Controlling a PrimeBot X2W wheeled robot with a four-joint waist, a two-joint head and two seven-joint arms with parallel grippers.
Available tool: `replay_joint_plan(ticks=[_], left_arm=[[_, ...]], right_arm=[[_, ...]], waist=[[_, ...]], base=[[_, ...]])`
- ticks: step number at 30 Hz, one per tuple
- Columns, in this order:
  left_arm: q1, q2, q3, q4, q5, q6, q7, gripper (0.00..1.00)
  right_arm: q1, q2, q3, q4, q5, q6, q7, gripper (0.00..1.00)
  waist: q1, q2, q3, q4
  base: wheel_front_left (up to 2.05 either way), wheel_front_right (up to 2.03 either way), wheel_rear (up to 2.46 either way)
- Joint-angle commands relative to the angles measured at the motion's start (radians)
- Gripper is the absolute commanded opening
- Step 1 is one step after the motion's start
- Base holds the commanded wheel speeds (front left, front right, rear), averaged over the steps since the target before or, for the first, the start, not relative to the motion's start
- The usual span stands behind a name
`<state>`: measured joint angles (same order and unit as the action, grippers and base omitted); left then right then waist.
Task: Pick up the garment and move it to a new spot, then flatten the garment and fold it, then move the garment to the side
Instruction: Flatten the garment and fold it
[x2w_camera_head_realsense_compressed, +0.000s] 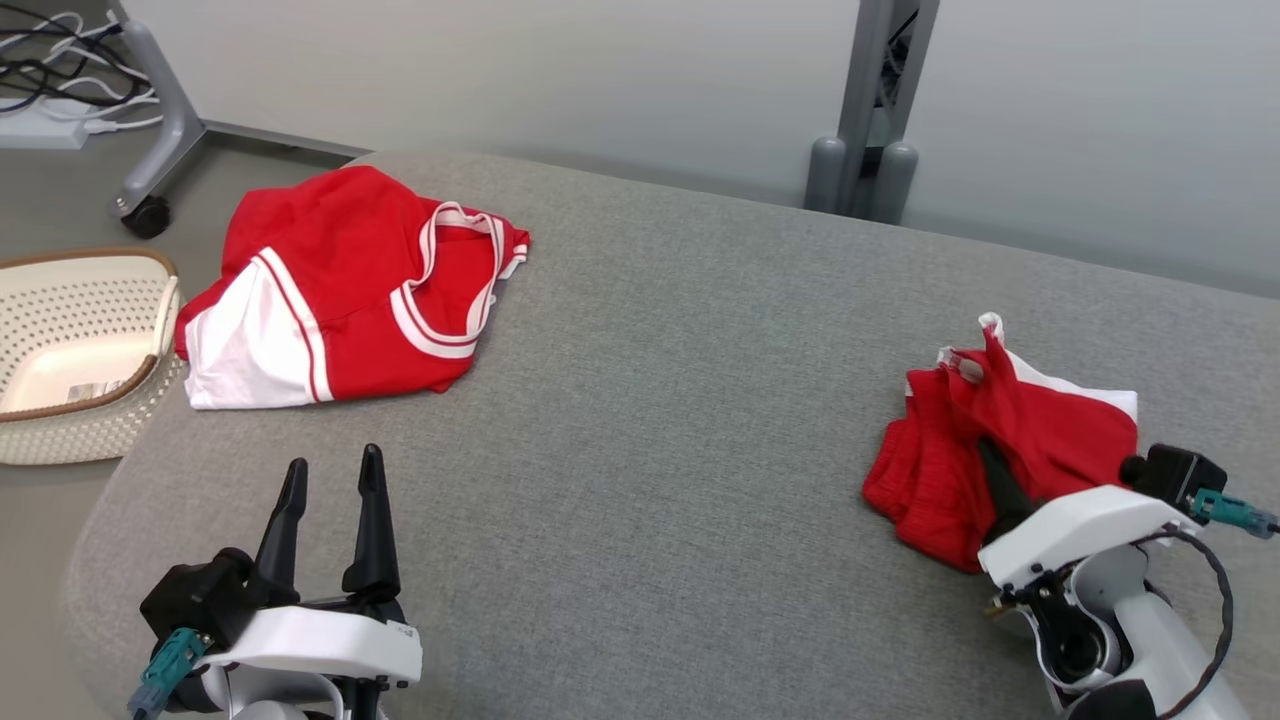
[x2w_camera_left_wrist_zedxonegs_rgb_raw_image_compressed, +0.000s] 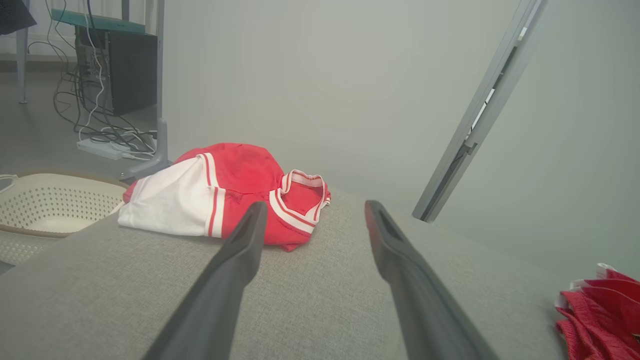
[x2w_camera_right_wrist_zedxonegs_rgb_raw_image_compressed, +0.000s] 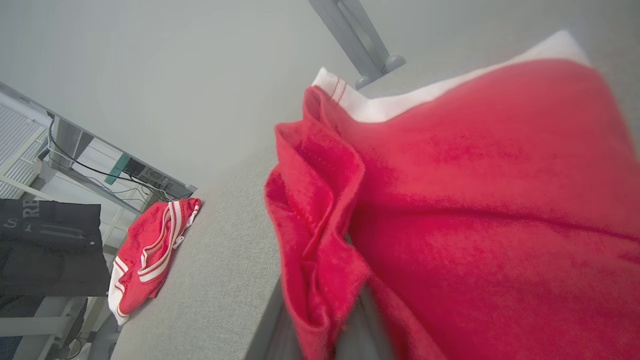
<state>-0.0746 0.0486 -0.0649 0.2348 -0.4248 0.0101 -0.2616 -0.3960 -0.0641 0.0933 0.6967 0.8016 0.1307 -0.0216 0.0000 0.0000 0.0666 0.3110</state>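
In the head view, the left gripper (x2w_camera_head_realsense_compressed: 335, 460) sits low at the near left of the grey table (x2w_camera_head_realsense_compressed: 650, 420), its two fingers pointing away, spread and holding nothing. The right gripper (x2w_camera_head_realsense_compressed: 995, 470) reaches in from the near right, one dark finger buried in the crumpled red garment (x2w_camera_head_realsense_compressed: 1040, 440) at the table's right side. Whether it is pinching the cloth cannot be told. A folded red and white shirt (x2w_camera_head_realsense_compressed: 350, 290) lies at the far left corner, a basket (x2w_camera_head_realsense_compressed: 90, 258) on the floor beside it.

The left wrist view shows the parted fingers aimed towards the shirt.

In the right wrist view, red cloth drapes over the fingers.
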Motion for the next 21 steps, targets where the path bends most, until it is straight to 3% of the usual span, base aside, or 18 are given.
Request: replay_joint_plan(ticks=[1, 2, 7, 21], left_arm=[[-0.009, 0.004, -0.006, 0.002, -0.008, 0.0, -0.004, 1.0], [-0.013, 0.004, -0.01, 0.003, -0.011, 0.0, -0.004, 1.0], [-0.022, 0.004, -0.02, 0.006, -0.024, 0.005, -0.004, 1.0], [-0.022, 0.004, -0.043, 0.018, -0.029, 0.014, -0.004, 1.0]], right_arm=[[0.016, 0.001, -0.032, 0.021, -0.044, 0.0, 0.023, 0.45], [0.014, 0.005, -0.044, 0.031, -0.058, 0.0, 0.031, 1.0], [-0.007, 0.01, -0.077, 0.066, -0.113, 0.0, 0.054, 1.0], [0.008, 0.011, 0.059, 0.004, -0.083, 0.0, 0.042, 1.0]], waist=[[0.0, 0.0, 0.012, 0.017], [0.0, 0.0, 0.016, 0.023], [0.0, 0.0, 0.031, 0.045], [0.0, 0.0, 0.039, 0.044]], base=[[0.0, 0.0, 0.0], [0.0, 0.0, 0.0], [0.0, 0.0, 0.0], [0.0, 0.0, 0.0]])
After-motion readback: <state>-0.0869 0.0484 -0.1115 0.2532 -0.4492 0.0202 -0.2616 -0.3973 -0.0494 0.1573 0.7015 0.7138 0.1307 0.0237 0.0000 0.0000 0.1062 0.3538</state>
